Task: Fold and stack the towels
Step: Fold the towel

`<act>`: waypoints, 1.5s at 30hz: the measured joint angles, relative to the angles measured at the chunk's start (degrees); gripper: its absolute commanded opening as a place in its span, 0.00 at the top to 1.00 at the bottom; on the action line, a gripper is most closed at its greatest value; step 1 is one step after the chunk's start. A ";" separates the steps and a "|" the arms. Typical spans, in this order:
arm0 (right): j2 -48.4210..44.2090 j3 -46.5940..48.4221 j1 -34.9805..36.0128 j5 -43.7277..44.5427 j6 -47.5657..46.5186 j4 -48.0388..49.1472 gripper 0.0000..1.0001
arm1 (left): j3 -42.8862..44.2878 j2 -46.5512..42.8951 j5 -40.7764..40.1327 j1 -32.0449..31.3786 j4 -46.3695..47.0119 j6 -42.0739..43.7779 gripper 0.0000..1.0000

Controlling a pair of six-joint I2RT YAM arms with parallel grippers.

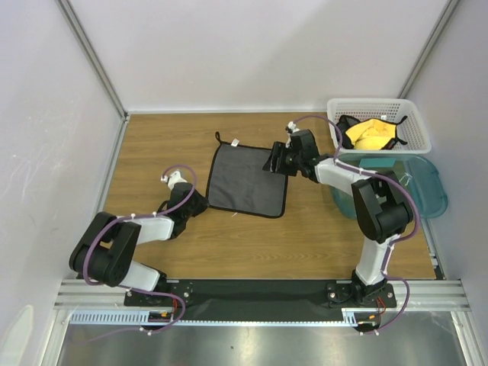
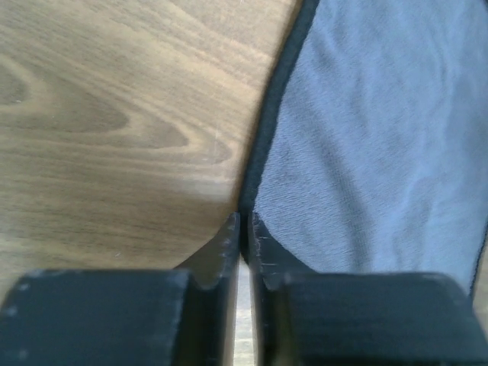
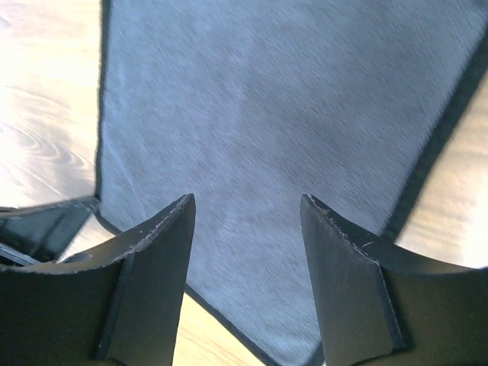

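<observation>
A dark grey towel [image 1: 248, 181] with black hem lies flat and spread on the wooden table. My left gripper [image 1: 202, 203] is at its near-left corner. In the left wrist view the jaws [image 2: 245, 223] are shut on the black hem of the towel [image 2: 381, 137]. My right gripper [image 1: 276, 160] is over the towel's far-right corner. In the right wrist view it [image 3: 248, 204] is open and empty, with its fingers spread just above the towel [image 3: 290, 99].
A white basket [image 1: 415, 130] at the back right holds a yellow towel [image 1: 367, 135] and a black one [image 1: 349, 122]. A teal transparent bin [image 1: 423, 187] lies just in front of it. White walls enclose the table [image 1: 152, 152].
</observation>
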 measured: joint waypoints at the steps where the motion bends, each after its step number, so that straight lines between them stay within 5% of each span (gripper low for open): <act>1: 0.48 1.07 0.11 0.04 -0.13 -0.35 0.38 | -0.22 0.04 0.00 0.00 0.31 0.09 0.97; 12: 9.60 15.78 4.48 1.79 -2.40 -4.44 0.37 | -6.40 -4.46 0.42 -2.05 3.82 -1.44 1.00; 22: 23.76 41.07 12.13 6.14 -6.67 -11.19 0.36 | -12.15 -13.44 0.50 -10.45 1.64 -3.50 1.00; 31: 35.69 57.99 19.89 14.99 -8.98 -17.42 0.35 | -15.85 -17.97 0.35 -11.37 1.75 -3.82 1.00; 45: 41.66 62.62 23.54 27.43 -10.71 -20.00 0.39 | -16.02 -16.48 2.25 -11.37 4.07 -2.80 1.00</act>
